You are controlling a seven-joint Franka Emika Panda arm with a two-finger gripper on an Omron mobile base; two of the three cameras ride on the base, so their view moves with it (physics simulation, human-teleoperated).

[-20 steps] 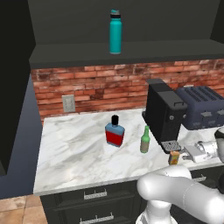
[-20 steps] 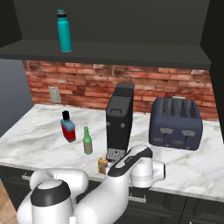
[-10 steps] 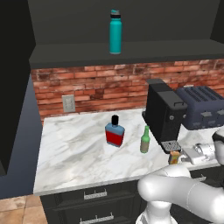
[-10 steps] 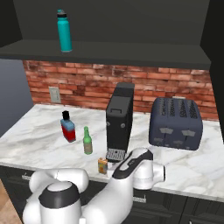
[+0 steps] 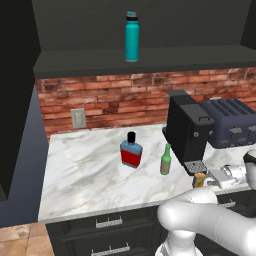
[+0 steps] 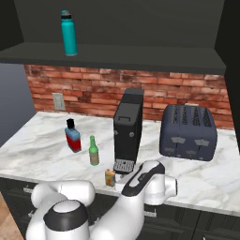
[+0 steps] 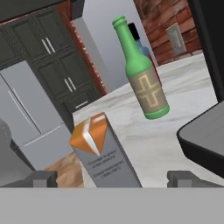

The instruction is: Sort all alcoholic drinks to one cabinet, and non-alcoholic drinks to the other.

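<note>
A: Where is the orange carton (image 7: 103, 153)?
B: On the counter (image 5: 85, 175), just ahead of the wide-open gripper (image 7: 109, 179) fingers, ungripped. Teal bottle (image 5: 131, 36) is shelved; blue flask (image 5: 131, 152) and green bottle (image 5: 165, 160) remain unsorted.

Orange carton (image 6: 110, 177) at counter (image 6: 42, 145) front; green bottle (image 6: 94, 151) beside blue flask (image 6: 72, 136).

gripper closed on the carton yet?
No. In the hand view the fingertips stand wide apart, with the carton just ahead of them.
</note>
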